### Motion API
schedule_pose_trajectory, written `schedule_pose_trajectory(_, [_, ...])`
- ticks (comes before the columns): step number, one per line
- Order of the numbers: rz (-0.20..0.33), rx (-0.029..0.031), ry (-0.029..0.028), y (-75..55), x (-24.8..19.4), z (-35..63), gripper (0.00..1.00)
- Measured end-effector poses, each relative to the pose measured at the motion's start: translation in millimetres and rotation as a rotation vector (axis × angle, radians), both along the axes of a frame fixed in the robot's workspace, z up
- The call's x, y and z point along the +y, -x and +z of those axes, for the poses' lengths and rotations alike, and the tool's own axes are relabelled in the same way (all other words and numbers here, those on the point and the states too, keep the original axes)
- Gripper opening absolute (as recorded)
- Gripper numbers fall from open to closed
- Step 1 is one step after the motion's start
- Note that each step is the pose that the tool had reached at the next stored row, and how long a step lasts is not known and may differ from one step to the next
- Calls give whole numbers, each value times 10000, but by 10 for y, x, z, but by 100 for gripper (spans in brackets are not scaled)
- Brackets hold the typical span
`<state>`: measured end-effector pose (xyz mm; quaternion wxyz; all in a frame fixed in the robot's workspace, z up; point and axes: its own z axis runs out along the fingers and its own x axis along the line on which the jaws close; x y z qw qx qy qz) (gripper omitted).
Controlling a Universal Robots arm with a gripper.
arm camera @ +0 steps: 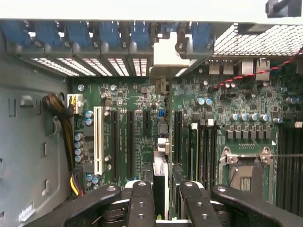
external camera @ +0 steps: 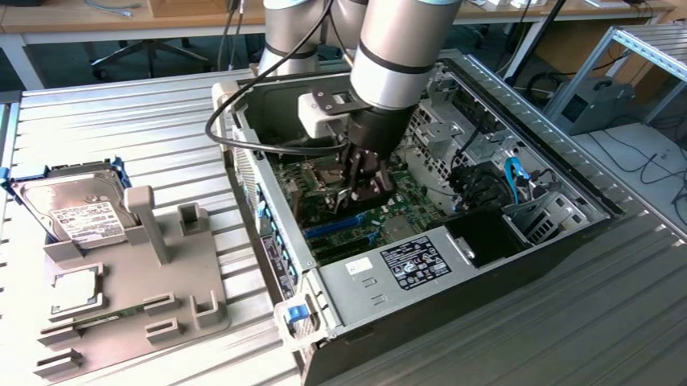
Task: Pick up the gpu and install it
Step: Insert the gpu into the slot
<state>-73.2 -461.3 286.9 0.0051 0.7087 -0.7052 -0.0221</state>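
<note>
The gpu [arm camera: 160, 182] shows edge-on in the wrist view, a thin dark card running away from the fingers, with its silver bracket [arm camera: 166, 56] at the far end by the case's rear slot openings. My gripper [arm camera: 166, 208] is shut on the card's near end, a black finger [arm camera: 140, 203] on either side. The card stands upright over the motherboard [arm camera: 132, 99], in line with the black expansion slots [arm camera: 129, 142]. Whether its edge sits in a slot I cannot tell. In the exterior view my gripper [external camera: 365, 186] reaches down inside the open computer case [external camera: 569, 173].
A power supply [external camera: 413, 261] fills the case's near end, with cables and a drive cage on the exterior view's right. On the exterior view's left a grey fixture [external camera: 150, 305] stands on the slatted table, with a silver hard drive [external camera: 73, 211] at its far end.
</note>
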Motion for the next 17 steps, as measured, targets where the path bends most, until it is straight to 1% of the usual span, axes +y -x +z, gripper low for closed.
schedule_pose_trajectory(6, [-2,0,0,52,0,-47,26])
schedule_pose_trajectory(17, [-58,0,0,65,0,-108,26])
